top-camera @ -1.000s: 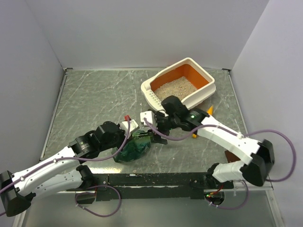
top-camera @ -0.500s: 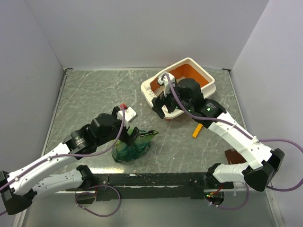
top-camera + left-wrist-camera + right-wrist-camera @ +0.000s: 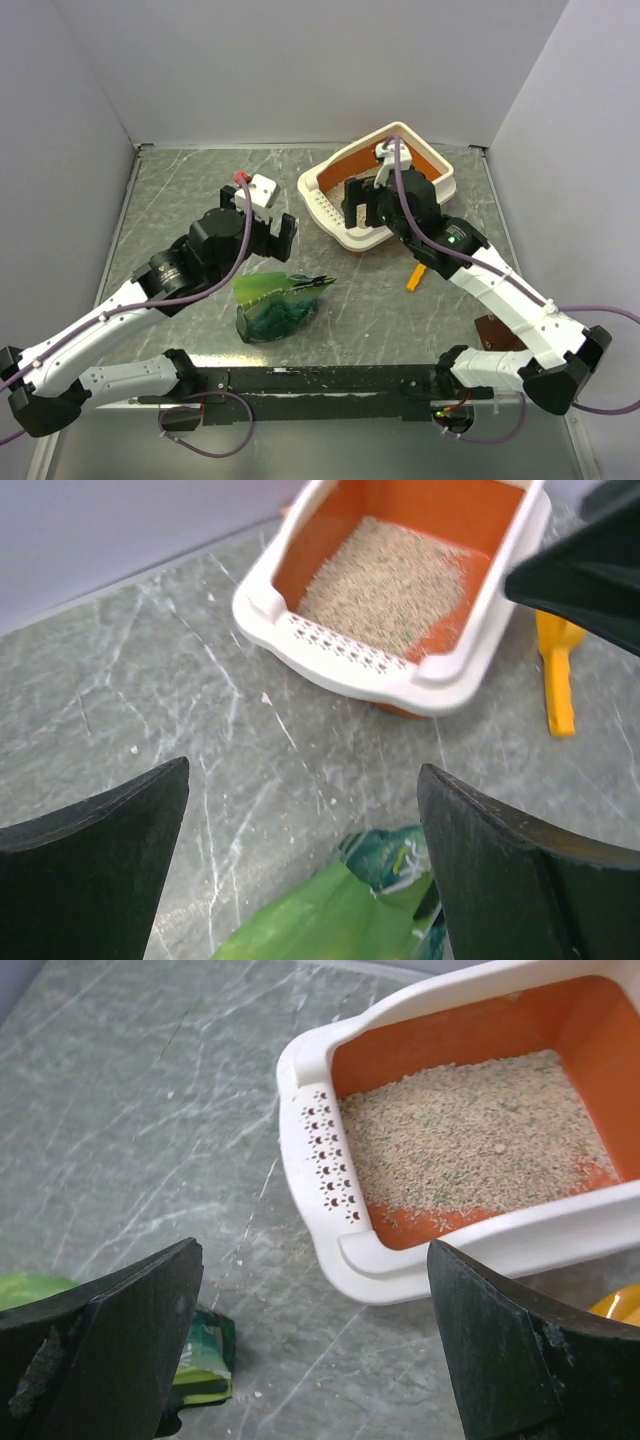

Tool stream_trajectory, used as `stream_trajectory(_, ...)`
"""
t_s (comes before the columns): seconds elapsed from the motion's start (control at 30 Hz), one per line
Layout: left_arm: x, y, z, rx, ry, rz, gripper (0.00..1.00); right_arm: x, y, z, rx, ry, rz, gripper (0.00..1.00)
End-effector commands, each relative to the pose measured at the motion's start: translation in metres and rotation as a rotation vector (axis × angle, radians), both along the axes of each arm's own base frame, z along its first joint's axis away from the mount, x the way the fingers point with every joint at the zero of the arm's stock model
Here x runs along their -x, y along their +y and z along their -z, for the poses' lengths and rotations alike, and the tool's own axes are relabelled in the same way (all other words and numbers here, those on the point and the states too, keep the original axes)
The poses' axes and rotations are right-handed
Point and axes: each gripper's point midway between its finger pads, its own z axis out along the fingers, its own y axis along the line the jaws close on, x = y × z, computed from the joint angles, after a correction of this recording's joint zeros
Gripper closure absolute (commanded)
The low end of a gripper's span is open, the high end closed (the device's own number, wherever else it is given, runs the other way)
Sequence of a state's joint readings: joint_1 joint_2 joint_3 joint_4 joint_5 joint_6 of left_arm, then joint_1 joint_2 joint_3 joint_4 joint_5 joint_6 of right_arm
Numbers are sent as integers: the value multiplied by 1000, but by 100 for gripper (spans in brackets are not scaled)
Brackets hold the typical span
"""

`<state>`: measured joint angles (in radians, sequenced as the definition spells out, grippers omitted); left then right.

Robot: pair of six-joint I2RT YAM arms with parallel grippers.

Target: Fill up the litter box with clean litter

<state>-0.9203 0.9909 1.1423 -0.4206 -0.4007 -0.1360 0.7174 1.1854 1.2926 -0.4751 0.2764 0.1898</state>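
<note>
The litter box (image 3: 326,207) stands at the back right of the table, cream outside and orange inside. Clean litter (image 3: 470,1145) covers most of its floor, also seen in the left wrist view (image 3: 390,580). My right gripper (image 3: 370,205) hovers over the box's near slotted rim (image 3: 322,1150). It is open and holds nothing (image 3: 315,1248). My left gripper (image 3: 262,240) is open too and raised above the table left of the box (image 3: 340,650), with nothing between its fingers (image 3: 305,770). The green bag (image 3: 278,305) lies crumpled just below it.
A yellow-orange scoop (image 3: 417,277) lies on the table right of the box's near corner, also in the left wrist view (image 3: 555,670). The green bag shows at the bottom of both wrist views (image 3: 330,910) (image 3: 200,1360). A brown object (image 3: 490,330) lies near the right arm's base. Walls enclose the table.
My left gripper has opened, let go of the green bag and risen and moved back. My right gripper has swung from the bag up over the litter box.
</note>
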Motion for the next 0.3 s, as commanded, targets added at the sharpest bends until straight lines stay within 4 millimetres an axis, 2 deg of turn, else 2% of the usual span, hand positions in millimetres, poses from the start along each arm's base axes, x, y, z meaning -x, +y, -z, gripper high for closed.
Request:
stream_trajectory(0.0, -11, 9, -39, 106, -86, -96, 1, 5, -23, -21, -80, -59, 108, 0)
stream_trajectory(0.1, -9, 4, -51, 167, -97, -79, 1, 15, -28, -31, -96, -110, 77, 0)
stream_trajectory(0.17, -11, 2, -53, 178, -92, -82, 1, 25, -18, -32, -82, -132, -39, 0)
stream_trajectory(0.27, -16, 2, -53, 195, -83, -123, 1, 18, -38, -35, -74, -99, 134, 0)
